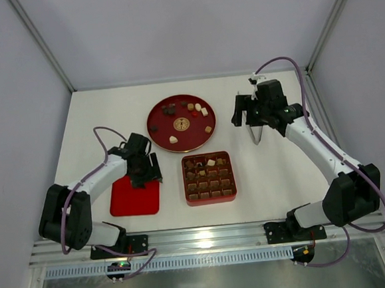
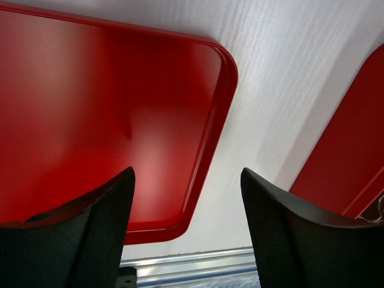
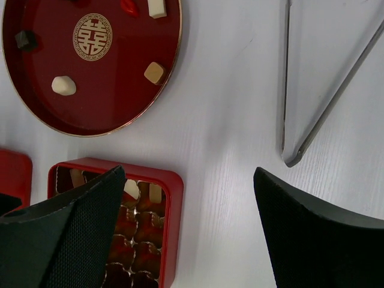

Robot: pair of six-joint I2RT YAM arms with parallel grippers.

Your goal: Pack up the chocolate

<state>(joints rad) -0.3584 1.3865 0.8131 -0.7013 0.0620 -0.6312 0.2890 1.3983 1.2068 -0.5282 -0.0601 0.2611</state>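
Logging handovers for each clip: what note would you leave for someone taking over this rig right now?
Left hand: open, empty, over a corner of the red lid.
Right hand: open, empty; metal tongs appear to lie on the table beside it.
Chocolate: several pieces on the round plate, a few in the top row of the box.
To do: most compartments look unfilled; lid is off.
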